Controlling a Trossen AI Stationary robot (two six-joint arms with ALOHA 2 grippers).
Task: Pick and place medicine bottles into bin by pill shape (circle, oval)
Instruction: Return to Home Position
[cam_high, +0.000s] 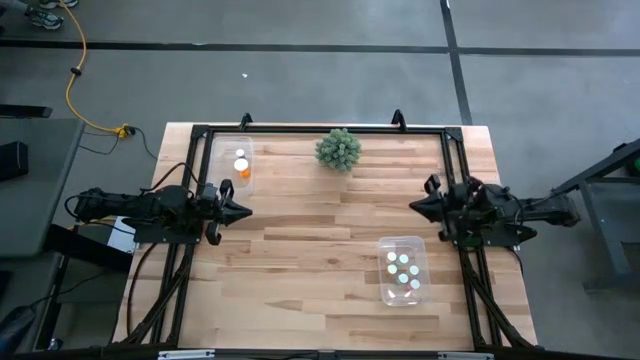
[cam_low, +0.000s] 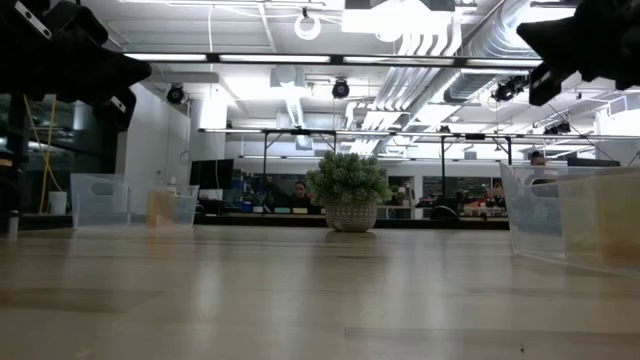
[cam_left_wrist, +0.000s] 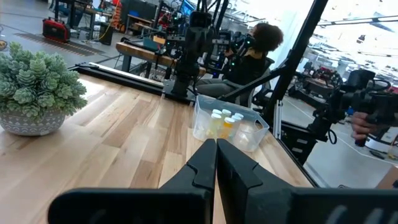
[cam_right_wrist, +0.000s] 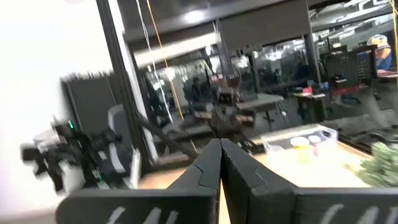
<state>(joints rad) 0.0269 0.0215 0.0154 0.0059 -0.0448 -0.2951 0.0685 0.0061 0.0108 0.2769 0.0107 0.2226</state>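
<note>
Amber medicine bottles sorted: clear bin at desk 5 o'clock, second bin at 10. Left gripper, right gripper closed, empty, left parked at 9, right still moving at 3. Homing judged in hand; nothing left to be picked.

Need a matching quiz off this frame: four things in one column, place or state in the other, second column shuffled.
Things:
1. plant
2. fuller bin
3. emptier bin
4. left pincer

Place or state:
A. far-left corner of the table
B. shut, above the table's left side
C. middle of the far edge
D. near side, towards the right

Pairs: 1-C, 2-D, 3-A, 4-B.
</note>
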